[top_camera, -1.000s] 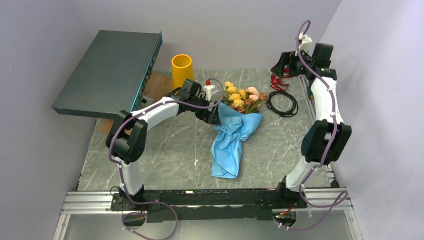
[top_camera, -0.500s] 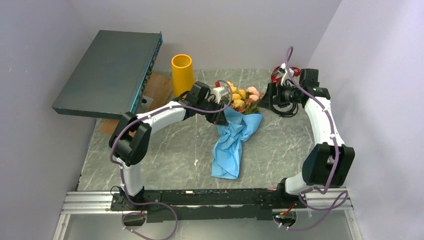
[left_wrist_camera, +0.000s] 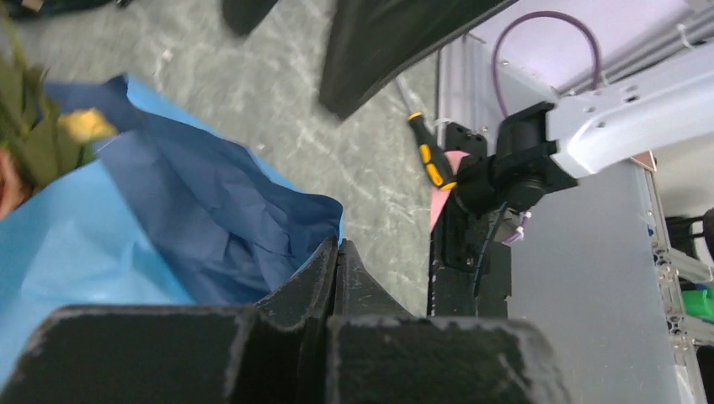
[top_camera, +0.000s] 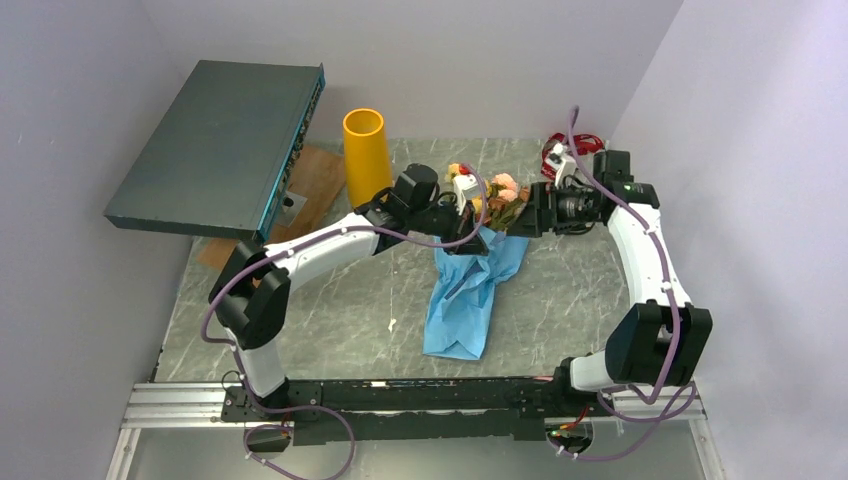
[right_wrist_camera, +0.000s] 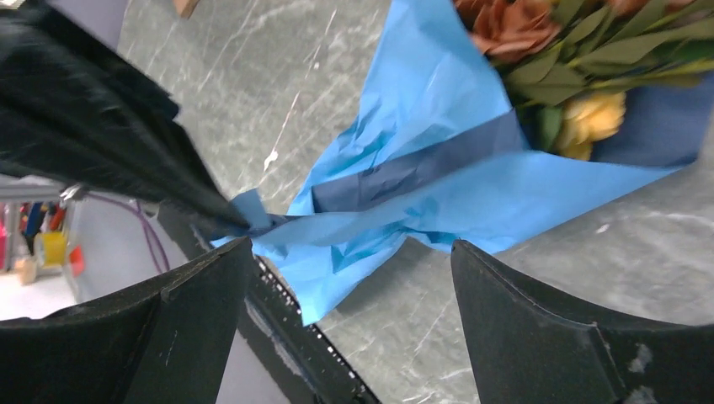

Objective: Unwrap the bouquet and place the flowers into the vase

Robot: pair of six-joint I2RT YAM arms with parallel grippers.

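1. Far L: dark flat box [top_camera: 215, 135], tilted, overhanging the table [top_camera: 330, 300] edge. Wood board [top_camera: 315, 175] just beside its near corner.
2. Vase [top_camera: 365, 150] stands upright at the back of the table, L of both wrists and apart from the bouquet.
3. L gripper [top_camera: 465, 240] [left_wrist_camera: 337, 252]: jaws pressed together, nipping a fold of the blue paper [top_camera: 465, 290] [left_wrist_camera: 126, 227] at the wrap's upper L edge. On my R wrist cam the paper [right_wrist_camera: 438, 185] is drawn to a point at that tip.
4. Bouquet [top_camera: 480, 250] lies mid-table, heads toward the back, paper tail toward the arm bases. Flowers [top_camera: 500, 192] [right_wrist_camera: 589, 118] sit in the open top of the wrap: yellow, pink and brown heads w/ green leaves.
5. R gripper [top_camera: 527, 218] [right_wrist_camera: 349, 252]: jaws wide apart, gripping nothing, hanging over the paper just R of the flowers, close to the L gripper.
6. Back R, behind the R wrist: a red tangle [top_camera: 562, 150]. Can't tell what it is.
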